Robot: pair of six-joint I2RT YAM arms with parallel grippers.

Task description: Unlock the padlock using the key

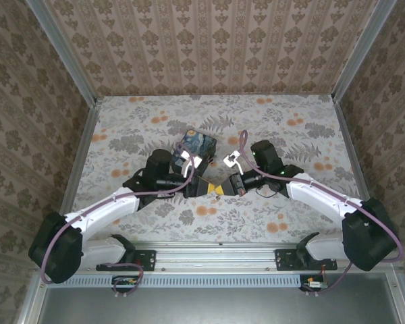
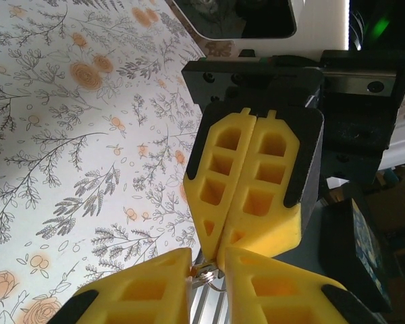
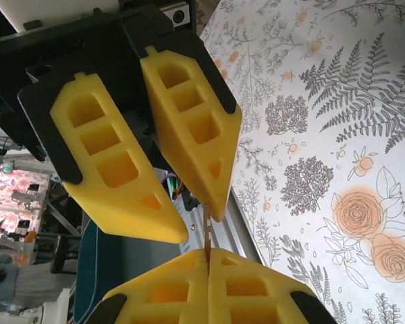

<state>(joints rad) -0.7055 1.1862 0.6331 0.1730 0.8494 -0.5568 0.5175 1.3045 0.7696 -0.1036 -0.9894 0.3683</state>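
Item under examination: the key (image 3: pixel 206 233). From the right wrist it presents edge-on as a thin, straight, dull-metal sliver. Its teeth and bow cannot be made out.

The right hand (image 3: pixel 207 260) has its two yellow fingers pressed flat together. The sliver stands up out of the seam between them, so this hand grips the key. The free end of the sliver reaches the tip of one finger (image 3: pixel 214 202) of the left hand (image 1: pixel 206 188) and appears to touch it.

The left hand's yellow fingers stand partly apart, tips spread. Nothing can be seen held in the gap from the right wrist. From the left wrist, a small silvery wire loop (image 2: pixel 209 277) sits at the mouth of that gap, directly below the closed tips of the right hand. Whether it is the key's ring or the shackle cannot be told. The padlock body cannot be identified with certainty in any view.

From the top, both hands meet tip to tip above the near middle of the table (image 1: pixel 290 135), left hand on the left, right hand on the right. The key lies at that junction. A dark blue swirl-patterned tin (image 1: pixel 197 145) rests on the floral table just beyond the hands, slightly left.
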